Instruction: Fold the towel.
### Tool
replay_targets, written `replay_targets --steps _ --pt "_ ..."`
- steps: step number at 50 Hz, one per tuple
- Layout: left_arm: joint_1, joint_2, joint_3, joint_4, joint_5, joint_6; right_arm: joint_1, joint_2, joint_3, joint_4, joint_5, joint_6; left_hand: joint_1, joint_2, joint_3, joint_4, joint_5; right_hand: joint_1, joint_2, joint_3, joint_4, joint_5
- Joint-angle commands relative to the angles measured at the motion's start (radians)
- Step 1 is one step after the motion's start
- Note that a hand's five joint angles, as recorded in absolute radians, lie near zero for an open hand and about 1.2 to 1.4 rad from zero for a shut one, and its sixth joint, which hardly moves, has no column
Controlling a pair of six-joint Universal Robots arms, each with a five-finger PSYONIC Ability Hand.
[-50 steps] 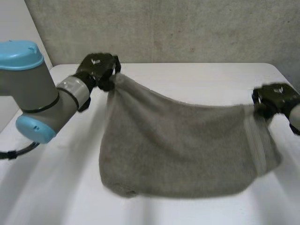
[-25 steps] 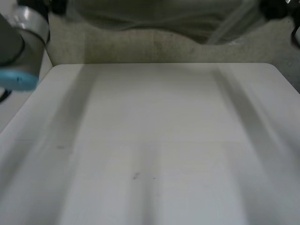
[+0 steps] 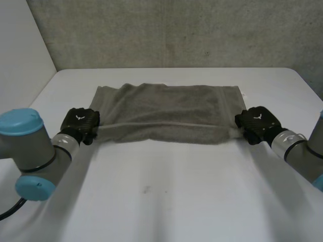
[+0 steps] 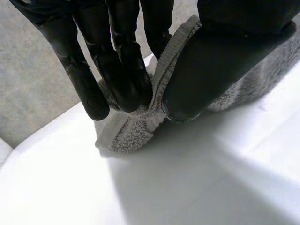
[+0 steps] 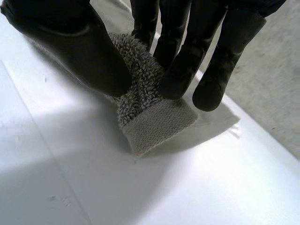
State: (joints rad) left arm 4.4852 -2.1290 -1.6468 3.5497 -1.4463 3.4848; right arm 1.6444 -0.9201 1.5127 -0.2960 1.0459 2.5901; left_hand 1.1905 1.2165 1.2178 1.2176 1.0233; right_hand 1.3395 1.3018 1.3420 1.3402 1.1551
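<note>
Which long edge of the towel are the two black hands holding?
The towel's edge nearer the robot: the left hand and right hand pinch its two corners, while the far edge lies free.

In the head view, the fingers of the left robot hand [image 3: 79,124] and the right robot hand [image 3: 258,124] are concealed beneath the backs of those hands, and the two near corners of the towel [image 3: 166,107] are covered by them. The right arm [image 3: 302,150] is cut off by the picture's edge. In both wrist views, most of the towel is hidden behind the robot hand or cut off by the edge.
</note>
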Motion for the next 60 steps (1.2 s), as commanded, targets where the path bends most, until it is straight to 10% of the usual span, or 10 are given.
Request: replay_targets --steps 1,19,30,60 --pt "0.017 0.118 -0.074 -0.003 -0.002 0.025 -0.015 -0.147 0.075 0.006 -0.006 0.031 0.206 0.180 0.178 0.179 0.198 0.057 0.094 0.054 0.056 0.067" --pt "0.065 0.511 -0.309 -0.100 0.014 0.026 -0.096 -0.508 0.222 0.300 -0.020 -0.004 0.206 0.180 0.178 0.179 0.198 0.057 0.094 0.054 0.056 0.067" --pt "0.147 0.684 -0.433 -0.163 0.193 0.033 -0.210 -0.652 0.302 0.386 -0.024 -0.143 0.206 0.180 0.178 0.179 0.198 0.057 0.094 0.054 0.056 0.067" --pt "0.120 -0.064 0.195 -0.101 0.129 0.079 0.020 0.015 -0.144 -0.048 0.114 -0.143 0.206 0.180 0.178 0.179 0.198 0.057 0.094 0.054 0.056 0.067"
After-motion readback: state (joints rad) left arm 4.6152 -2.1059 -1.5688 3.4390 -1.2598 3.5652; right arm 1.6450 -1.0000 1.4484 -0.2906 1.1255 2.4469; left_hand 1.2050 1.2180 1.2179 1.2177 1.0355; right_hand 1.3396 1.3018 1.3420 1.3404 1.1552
